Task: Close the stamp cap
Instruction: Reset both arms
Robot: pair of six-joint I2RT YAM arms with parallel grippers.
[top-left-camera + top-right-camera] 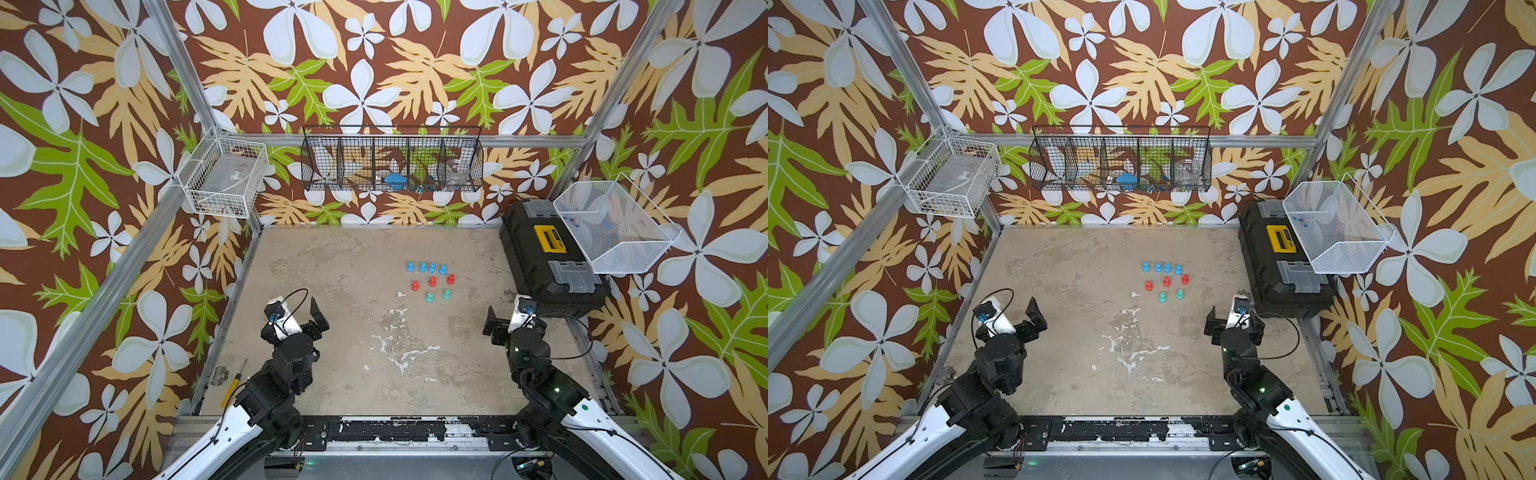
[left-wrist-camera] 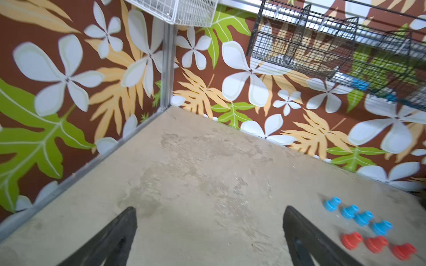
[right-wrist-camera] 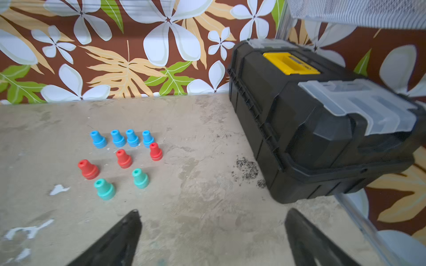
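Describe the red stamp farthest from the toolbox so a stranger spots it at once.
Find the black toolbox in a top view. Beside it stand small stamps in rows: four blue at the back, three red, two teal in front. Yours is the red stamp ending its row on the side away from the toolbox; the other reds stand nearer it.

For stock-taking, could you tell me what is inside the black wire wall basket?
The black wire basket holds a blue object and a clear container; smaller items beside them cannot be identified.
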